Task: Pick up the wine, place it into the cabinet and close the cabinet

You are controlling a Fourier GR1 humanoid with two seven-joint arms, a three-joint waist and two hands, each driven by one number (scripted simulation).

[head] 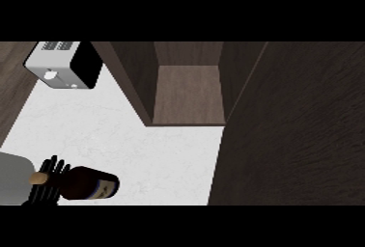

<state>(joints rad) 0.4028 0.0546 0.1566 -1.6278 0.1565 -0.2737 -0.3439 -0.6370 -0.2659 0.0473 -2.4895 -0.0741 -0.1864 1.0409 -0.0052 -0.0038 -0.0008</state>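
Observation:
The wine bottle (91,184) is dark with a blue-and-pale label and a tan cork (37,177). It is at the lower left of the white counter (143,144), its neck pointing left across my left hand (51,167). That hand comes in at the lower left edge on a grey forearm (13,179), with its fingers straight and pointing up behind the bottle's neck. I cannot see them curled round it. The cabinet (187,94) stands open at top centre with a bare wooden shelf. Its dark door (299,135) swings out over the right side. My right hand shows nowhere.
A white and black toaster (64,63) sits at the top left of the counter. A dark wood strip (14,101) runs along the counter's left edge. The open door covers everything on the right.

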